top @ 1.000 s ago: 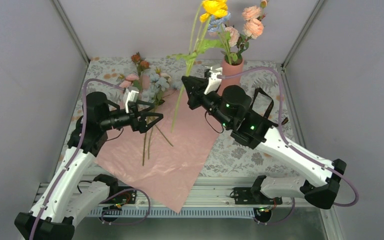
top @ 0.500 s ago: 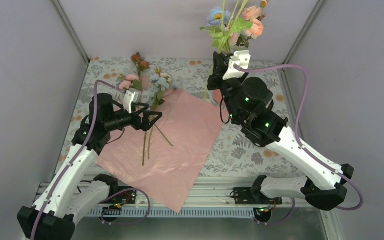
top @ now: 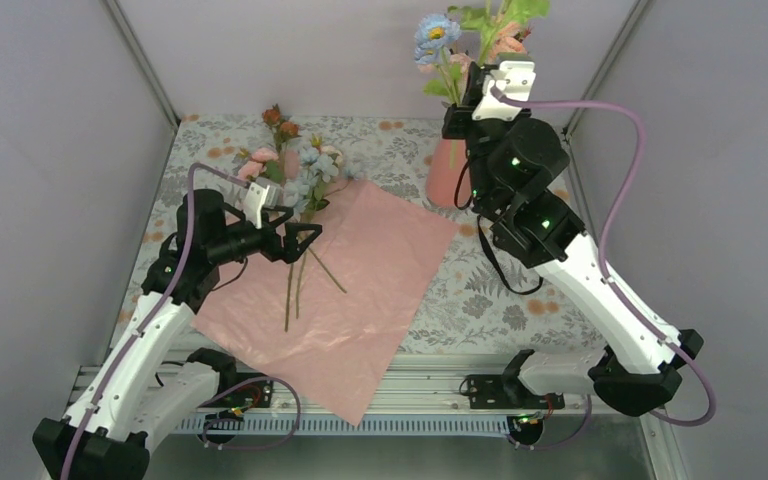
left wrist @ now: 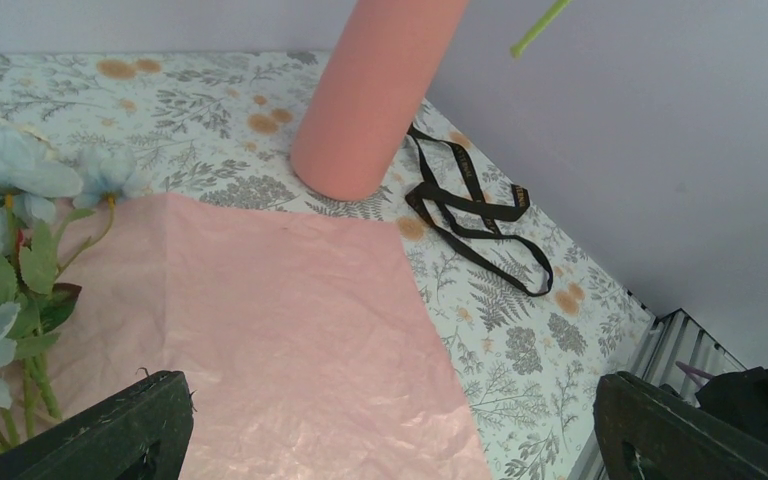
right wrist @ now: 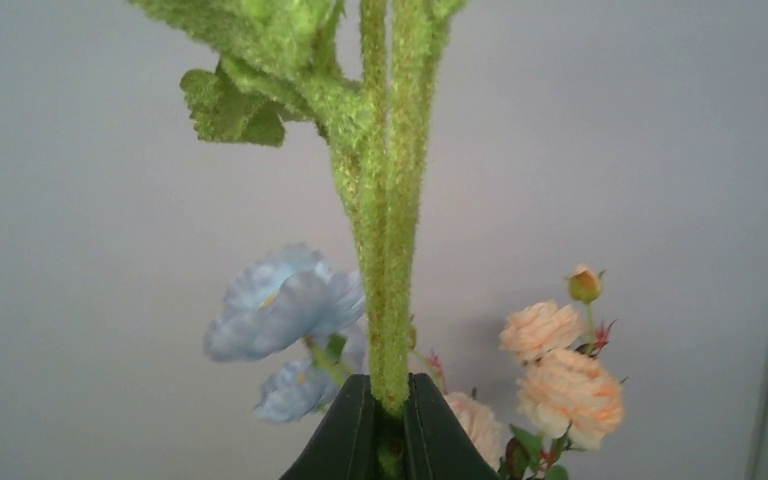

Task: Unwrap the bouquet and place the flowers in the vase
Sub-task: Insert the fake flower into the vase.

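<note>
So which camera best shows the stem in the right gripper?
The right wrist view: the green stem stands close up, pinched in the right gripper. The top view shows only its leaves above the arm; the left wrist view, perhaps its tip.

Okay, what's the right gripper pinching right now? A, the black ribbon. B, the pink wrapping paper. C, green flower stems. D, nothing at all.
C: the right wrist view shows the right gripper shut on fuzzy green flower stems, held up over the vase.
</note>
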You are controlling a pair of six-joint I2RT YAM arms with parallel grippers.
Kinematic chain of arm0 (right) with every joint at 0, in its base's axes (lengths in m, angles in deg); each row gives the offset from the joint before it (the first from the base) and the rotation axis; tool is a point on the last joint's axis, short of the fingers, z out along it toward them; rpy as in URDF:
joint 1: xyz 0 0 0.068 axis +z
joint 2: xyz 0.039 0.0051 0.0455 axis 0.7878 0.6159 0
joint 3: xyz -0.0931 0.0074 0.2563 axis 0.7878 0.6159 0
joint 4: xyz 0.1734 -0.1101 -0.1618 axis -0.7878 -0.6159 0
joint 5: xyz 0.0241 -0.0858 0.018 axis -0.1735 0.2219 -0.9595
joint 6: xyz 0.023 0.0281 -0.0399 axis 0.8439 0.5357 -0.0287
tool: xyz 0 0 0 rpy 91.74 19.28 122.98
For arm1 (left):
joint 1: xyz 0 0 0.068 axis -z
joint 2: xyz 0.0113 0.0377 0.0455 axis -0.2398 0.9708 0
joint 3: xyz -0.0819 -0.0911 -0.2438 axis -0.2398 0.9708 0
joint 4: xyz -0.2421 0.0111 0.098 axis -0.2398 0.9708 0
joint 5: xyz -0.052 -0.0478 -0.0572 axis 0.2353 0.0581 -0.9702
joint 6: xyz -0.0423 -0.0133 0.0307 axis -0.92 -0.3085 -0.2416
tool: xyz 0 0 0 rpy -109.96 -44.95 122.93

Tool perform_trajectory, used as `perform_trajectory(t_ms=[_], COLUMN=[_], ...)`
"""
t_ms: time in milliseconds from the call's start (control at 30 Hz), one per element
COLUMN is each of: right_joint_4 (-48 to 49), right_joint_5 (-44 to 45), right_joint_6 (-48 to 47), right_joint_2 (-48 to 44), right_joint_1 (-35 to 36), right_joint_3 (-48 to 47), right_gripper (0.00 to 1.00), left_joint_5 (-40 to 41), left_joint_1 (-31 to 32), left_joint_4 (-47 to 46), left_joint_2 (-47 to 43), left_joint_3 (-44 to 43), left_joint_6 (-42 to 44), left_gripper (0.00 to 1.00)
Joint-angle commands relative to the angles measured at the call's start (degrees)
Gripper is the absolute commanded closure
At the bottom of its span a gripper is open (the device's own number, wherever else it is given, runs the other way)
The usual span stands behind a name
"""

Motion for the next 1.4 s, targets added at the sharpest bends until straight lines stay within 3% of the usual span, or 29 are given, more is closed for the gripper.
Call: perform_trajectory(t_ms=[0, 600, 1033, 1367], right_joint_4=[1.8, 5.3, 11.2, 8.8], right_joint_5=[0.9, -2.4, -9.7, -15.6], right_joint_6=[-2.2, -5.7, -4.5, 6.6], right_joint_2=[0.3, 2.7, 6.8, 8.5], right_joint_1=[-3.0, -9.1, -16.2, -22.9], right_joint_3=[-3.7, -11.3, -15.6, -11.6], right_gripper=[0.96, 0.96, 0.96, 0.96], left_joint_5=[0.5, 0.4, 0.7, 0.3], left_joint_1=[0.2, 0.2, 0.2, 0.2], left_joint_4=[0.2, 0.3, 0.2, 0.1], left_joint_2=[-1.2, -1.3, -2.1, -1.9], left_joint_3=[0.4, 0.7, 0.5, 0.4], left_joint_6=[1.1, 1.1, 1.3, 1.3], left_gripper=[0.0, 0.0, 0.0, 0.0])
